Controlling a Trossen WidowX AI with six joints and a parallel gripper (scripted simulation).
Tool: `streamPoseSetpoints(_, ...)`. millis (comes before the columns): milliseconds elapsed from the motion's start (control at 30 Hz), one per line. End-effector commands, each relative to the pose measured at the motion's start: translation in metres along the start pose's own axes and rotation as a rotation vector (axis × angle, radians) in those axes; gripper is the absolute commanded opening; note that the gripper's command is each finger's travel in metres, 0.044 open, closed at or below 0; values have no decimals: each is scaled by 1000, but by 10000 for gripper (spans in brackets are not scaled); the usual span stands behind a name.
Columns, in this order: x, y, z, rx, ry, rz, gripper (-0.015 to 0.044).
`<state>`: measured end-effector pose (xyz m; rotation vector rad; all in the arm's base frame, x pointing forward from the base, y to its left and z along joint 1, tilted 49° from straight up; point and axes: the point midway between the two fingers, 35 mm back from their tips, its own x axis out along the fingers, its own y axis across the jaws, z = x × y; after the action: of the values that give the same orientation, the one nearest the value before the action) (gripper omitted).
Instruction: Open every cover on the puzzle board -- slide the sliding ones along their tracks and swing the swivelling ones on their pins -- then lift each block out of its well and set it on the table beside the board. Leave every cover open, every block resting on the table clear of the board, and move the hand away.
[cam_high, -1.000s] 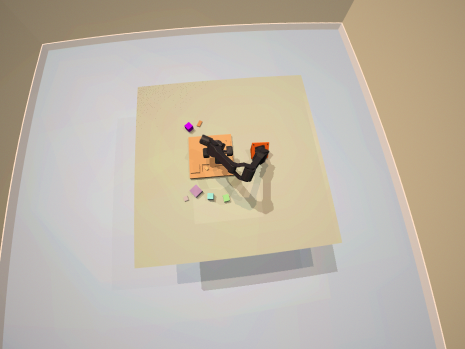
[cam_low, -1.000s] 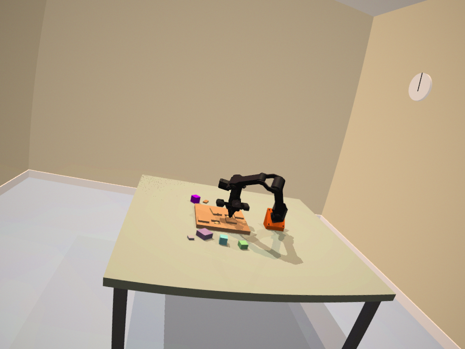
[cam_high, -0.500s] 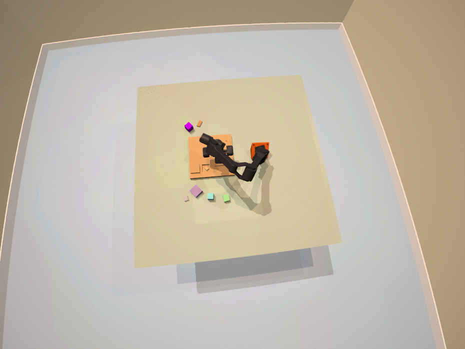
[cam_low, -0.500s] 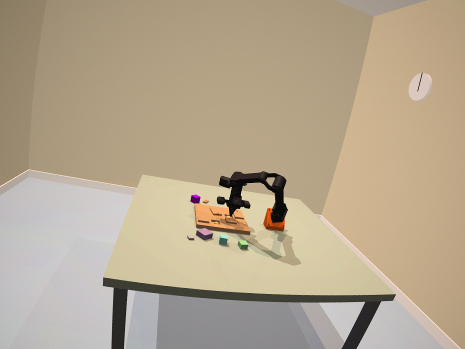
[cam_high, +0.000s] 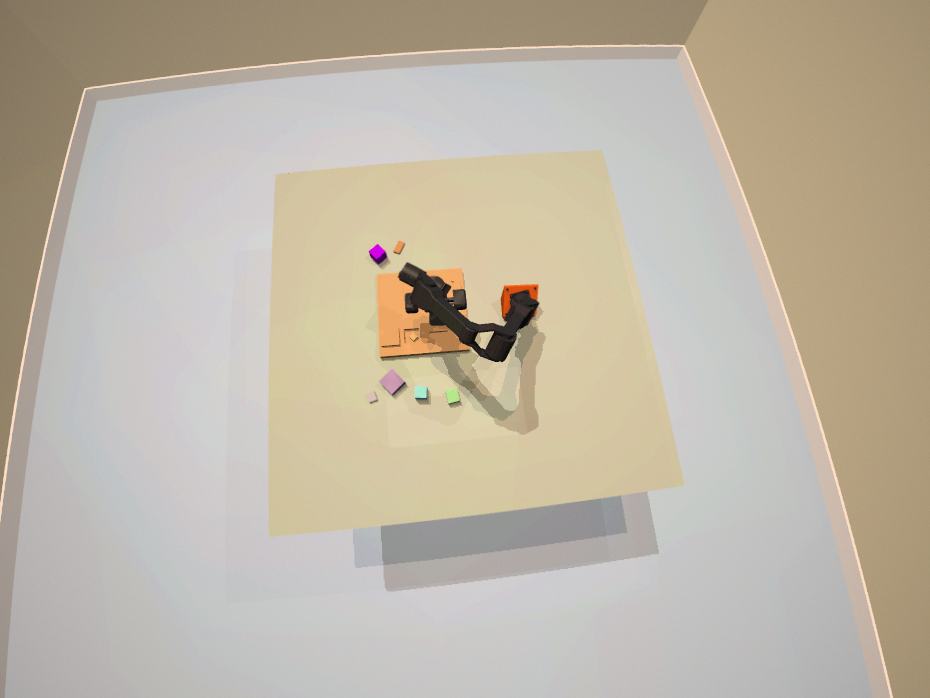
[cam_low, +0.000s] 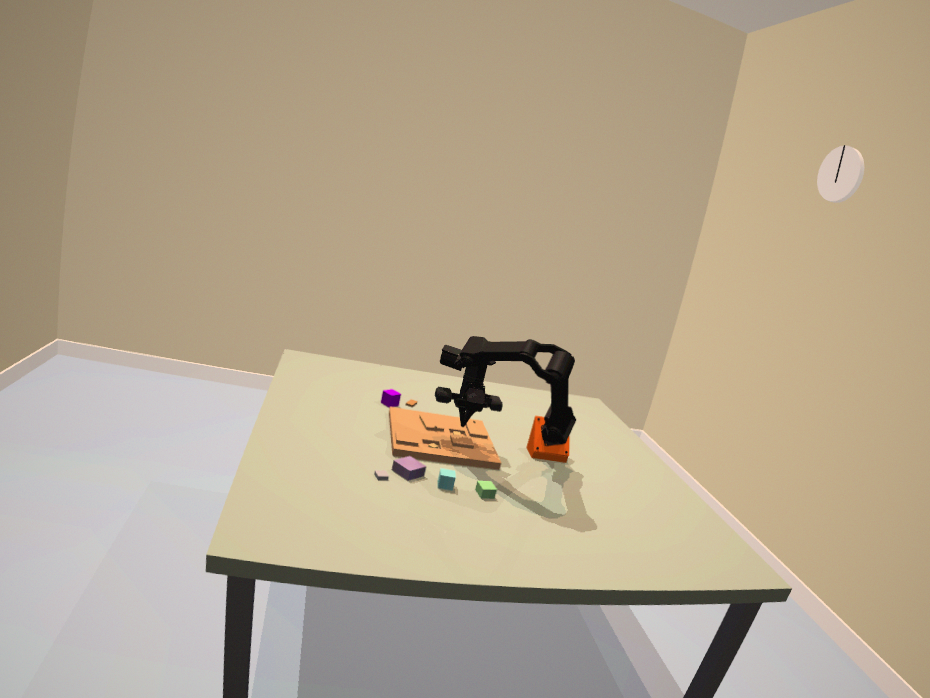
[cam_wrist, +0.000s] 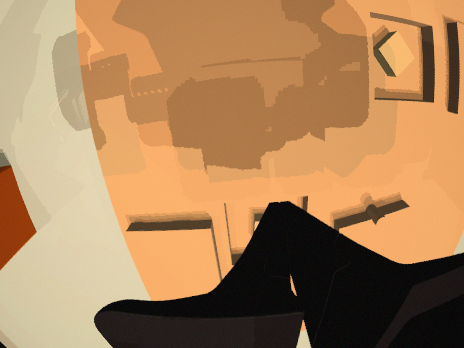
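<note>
We have the gripper (cam_low: 466, 419) pointing down over the middle of the puzzle board (cam_high: 392, 300), its fingers pressed together with nothing between them; in the wrist view the tips sit low in the frame, just above the board's face. The board lies at the centre of the surface (cam_low: 338, 525), to the left of the arm's orange base (cam_low: 542, 449).

Six blocks lie off the board. A magenta block (cam_high: 377, 253) and a small orange block (cam_high: 398, 246) are at its upper left in the top view. A pale pink block (cam_high: 371, 396), a lilac block (cam_high: 392, 381), a teal block (cam_high: 420, 392) and a green block (cam_high: 452, 395) form a row below it. One diamond-shaped piece (cam_wrist: 395, 52) shows in an open well at the upper right of the wrist view.

We judge that the covers are thin, stiff plates that slide or pivot with a light push from closed fingertips on an edge. The blocks look rigid, light and smooth-sided, so we would grip two flat opposite faces squarely.

We see no brand, label or writing anywhere.
</note>
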<state>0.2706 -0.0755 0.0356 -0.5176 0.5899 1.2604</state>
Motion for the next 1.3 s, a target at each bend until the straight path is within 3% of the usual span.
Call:
streamPoseSetpoints(0,-5,0,0,-5,5,1,0)
streamPoseSetpoints(233,-8,2,-1,75,1,0,0)
streamPoseSetpoints(933,-22,73,-36,2412,12,-16,0)
streamPoseSetpoints(1267,-23,95,-41,3127,8,-10,0)
